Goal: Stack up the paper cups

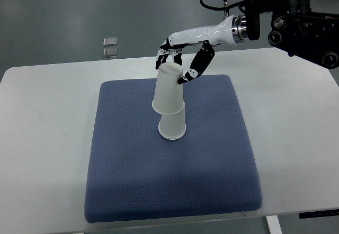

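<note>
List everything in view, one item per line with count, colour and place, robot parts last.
paper cups: two, white, upside down, upper one tilted over the lower, at the mat's centre.
mat: one, blue, textured, on the table.
table: one, white, under the mat.
small squares: two, silvery, on the grey floor beyond the table's far edge.
right hand: one, white with black fingers, its arm entering from the upper right, fingers around the upper cup's top.
left hand: not in view.

Matt white paper cups (169, 101), blue dimpled cloth mat (212, 160), smooth white table (42, 117), glossy plastic right hand (183, 54)
</note>
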You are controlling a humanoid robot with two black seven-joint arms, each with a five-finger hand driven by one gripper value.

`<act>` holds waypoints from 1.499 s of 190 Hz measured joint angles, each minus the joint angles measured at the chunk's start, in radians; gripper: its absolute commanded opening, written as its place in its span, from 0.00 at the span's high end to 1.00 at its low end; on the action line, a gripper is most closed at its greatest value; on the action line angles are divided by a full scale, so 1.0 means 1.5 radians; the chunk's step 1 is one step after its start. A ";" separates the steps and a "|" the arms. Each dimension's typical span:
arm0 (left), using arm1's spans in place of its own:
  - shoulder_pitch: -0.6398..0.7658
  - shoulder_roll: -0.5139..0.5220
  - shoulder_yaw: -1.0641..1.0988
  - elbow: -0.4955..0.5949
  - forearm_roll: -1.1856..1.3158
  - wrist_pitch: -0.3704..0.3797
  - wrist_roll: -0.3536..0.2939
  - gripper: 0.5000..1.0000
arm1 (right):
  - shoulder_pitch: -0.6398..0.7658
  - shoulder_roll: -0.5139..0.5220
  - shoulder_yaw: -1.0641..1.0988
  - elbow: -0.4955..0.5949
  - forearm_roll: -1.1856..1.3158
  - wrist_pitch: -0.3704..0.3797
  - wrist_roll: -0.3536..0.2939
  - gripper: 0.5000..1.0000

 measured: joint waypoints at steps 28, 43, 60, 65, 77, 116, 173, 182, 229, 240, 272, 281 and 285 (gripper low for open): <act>0.000 0.000 0.000 0.000 0.000 0.000 0.000 0.00 | 0.003 -0.002 0.006 0.000 0.001 0.010 0.001 0.94; 0.000 0.000 0.000 0.000 0.000 0.000 0.000 0.00 | 0.003 -0.003 0.007 0.000 0.001 0.012 0.001 0.94; 0.000 0.000 0.000 0.000 0.000 0.000 0.000 0.00 | 0.001 -0.004 0.007 0.000 0.001 0.013 0.001 0.94; 0.000 0.000 0.000 0.000 0.000 0.000 0.000 0.00 | 0.000 -0.004 0.007 0.000 0.001 0.012 0.001 0.94; 0.000 0.000 0.000 0.000 0.000 0.000 0.000 0.00 | -0.003 -0.004 0.007 0.000 0.001 0.011 0.001 0.94; 0.000 0.000 0.000 0.000 0.000 0.000 0.000 0.00 | -0.012 -0.003 0.006 0.000 -0.002 0.005 0.001 0.94; 0.000 0.000 0.000 0.000 0.000 0.000 0.000 0.00 | -0.027 0.001 0.005 -0.003 -0.004 -0.010 0.000 0.89; 0.000 0.000 0.000 0.000 0.000 0.000 0.000 0.00 | -0.029 0.002 0.005 -0.003 -0.005 -0.013 0.000 0.86; 0.000 0.000 0.000 0.000 0.000 0.000 0.000 0.00 | -0.031 0.002 0.005 -0.004 -0.006 -0.016 0.000 0.44; 0.000 0.000 0.000 0.000 0.000 0.000 0.000 0.00 | -0.030 0.001 0.004 -0.004 -0.006 -0.012 0.000 0.41; 0.000 0.000 0.000 0.000 0.000 0.000 0.000 0.00 | -0.027 0.000 0.002 -0.004 -0.006 -0.008 0.000 0.35; 0.000 0.000 0.000 0.000 0.000 0.000 0.000 0.00 | -0.027 -0.001 0.001 -0.004 -0.006 -0.007 0.000 0.34; 0.000 0.000 0.000 0.000 0.000 0.000 0.000 0.00 | -0.027 -0.001 0.001 -0.003 -0.006 -0.007 0.000 0.33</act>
